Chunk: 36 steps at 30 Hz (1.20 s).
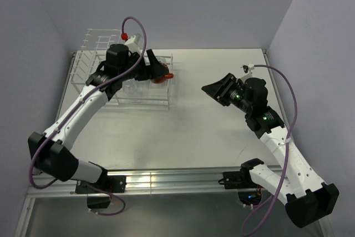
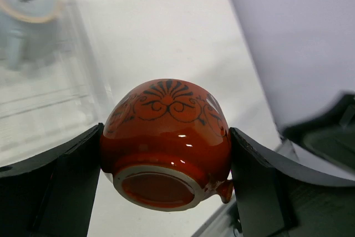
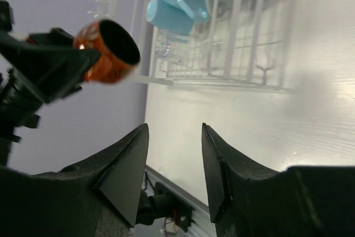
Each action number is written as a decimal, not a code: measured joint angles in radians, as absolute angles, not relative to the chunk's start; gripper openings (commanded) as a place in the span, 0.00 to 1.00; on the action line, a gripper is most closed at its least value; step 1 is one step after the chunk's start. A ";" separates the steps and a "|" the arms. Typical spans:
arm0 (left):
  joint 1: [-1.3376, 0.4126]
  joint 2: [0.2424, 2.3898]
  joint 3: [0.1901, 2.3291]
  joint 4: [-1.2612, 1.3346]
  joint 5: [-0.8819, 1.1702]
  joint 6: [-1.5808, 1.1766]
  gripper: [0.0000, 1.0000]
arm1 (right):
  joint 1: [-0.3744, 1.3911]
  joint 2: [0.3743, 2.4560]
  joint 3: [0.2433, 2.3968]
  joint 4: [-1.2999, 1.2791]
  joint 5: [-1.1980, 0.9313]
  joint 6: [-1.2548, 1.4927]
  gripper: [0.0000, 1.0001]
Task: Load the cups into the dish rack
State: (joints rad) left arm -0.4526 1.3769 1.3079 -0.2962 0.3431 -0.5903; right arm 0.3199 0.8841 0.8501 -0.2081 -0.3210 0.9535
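My left gripper is shut on the orange-red cup and holds it on its side in the air over the right end of the white wire dish rack. In the left wrist view the cup is clamped between both fingers, foot towards the camera. In the right wrist view the cup shows its dark inside. Two light blue mugs lie in the rack, with a clear glass beside them. My right gripper is open and empty, right of the rack, shown in its own view.
The rack's taller upright grid stands at the back left corner. A pale mug shows blurred in the left wrist view. Walls close the table on the left, back and right. The metal rail runs along the near edge.
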 measured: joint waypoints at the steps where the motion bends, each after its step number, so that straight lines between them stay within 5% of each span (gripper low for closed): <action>1: -0.448 1.411 1.357 -0.338 0.308 -0.583 0.00 | 0.320 0.881 0.854 -0.227 -0.308 0.939 0.51; 14: -0.435 1.818 1.658 -0.687 -0.018 -0.530 0.00 | 0.320 0.872 0.905 -0.374 -0.228 0.809 0.51; 36: -0.435 1.998 1.746 -0.786 -0.139 -0.513 0.00 | 0.320 0.873 0.905 -0.398 -0.253 0.760 0.51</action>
